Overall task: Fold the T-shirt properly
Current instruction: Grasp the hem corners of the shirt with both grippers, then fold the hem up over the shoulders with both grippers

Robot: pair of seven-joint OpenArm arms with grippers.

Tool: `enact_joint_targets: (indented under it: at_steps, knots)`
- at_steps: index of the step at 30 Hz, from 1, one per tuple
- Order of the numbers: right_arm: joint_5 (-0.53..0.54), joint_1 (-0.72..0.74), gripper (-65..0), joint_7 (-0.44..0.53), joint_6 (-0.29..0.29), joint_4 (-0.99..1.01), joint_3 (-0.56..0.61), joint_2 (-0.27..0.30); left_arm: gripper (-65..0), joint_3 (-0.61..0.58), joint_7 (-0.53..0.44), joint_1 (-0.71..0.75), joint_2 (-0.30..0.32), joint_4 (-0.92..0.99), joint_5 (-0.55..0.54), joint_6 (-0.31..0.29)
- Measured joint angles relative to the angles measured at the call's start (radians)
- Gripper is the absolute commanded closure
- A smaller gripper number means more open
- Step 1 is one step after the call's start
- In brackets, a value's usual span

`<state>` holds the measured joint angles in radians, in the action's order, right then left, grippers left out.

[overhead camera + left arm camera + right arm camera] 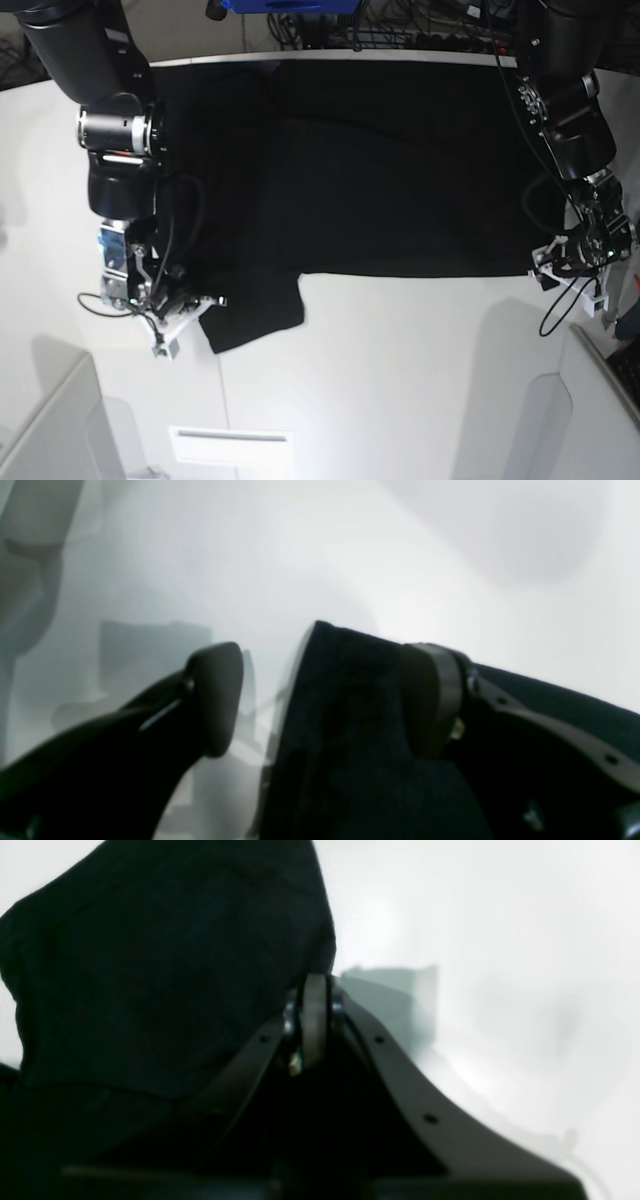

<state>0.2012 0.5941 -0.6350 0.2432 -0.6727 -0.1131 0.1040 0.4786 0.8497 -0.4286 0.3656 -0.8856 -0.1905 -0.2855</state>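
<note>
A white counter [400, 360] carries everything here, its surface plain and brightly lit, with soft shadows on the near part. Directly on it lies the T-shirt [400, 180], black and spread flat across the far half, reaching up to the counter's back edge. Its near hem runs in a straight line across the middle of the counter. At the base view's left, one sleeve [252, 312] juts out toward the near side, lying flat on the white surface.
</note>
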Motion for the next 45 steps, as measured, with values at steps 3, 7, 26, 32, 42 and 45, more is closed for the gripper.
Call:
enact_joint_targets:
  at_steps: [3, 7, 26, 32, 42, 45]
  knots:
    - [0.000, 0.000, 0.0, 0.000, 0.000, 0.000, 0.000, -0.003, -46.9, 0.000, 0.000, 0.003, -0.003, 0.003, 0.004, 0.001]
    - [0.000, 0.000, 0.0, -0.001, 0.000, 0.000, -0.001, -0.003, -37.0, -0.002, -0.026, 0.005, -0.025, 0.007, 0.002, 0.000]
    - [-0.002, -0.251, 0.0, 0.015, 0.001, -0.466, -0.002, 0.006, 0.0, 0.006, 0.090, 0.124, -0.030, -0.236, -0.153, -0.003]
    - [-0.004, -0.334, 0.0, -0.071, 0.002, -0.669, -0.003, 0.008, 0.0, 0.006, 0.178, 0.261, 0.034, -0.448, -0.372, 0.000]
    - [0.023, -0.563, 0.0, -0.244, 0.048, -1.033, -0.164, -0.001, 0.0, 0.171, 0.264, 0.505, 0.078, -0.622, -0.470, -0.019]
    - [0.115, -0.645, 0.0, -0.280, 0.071, -1.132, -0.222, -0.009, 0.0, 0.171, 0.250, 0.556, 0.077, -0.698, -0.497, -0.071]
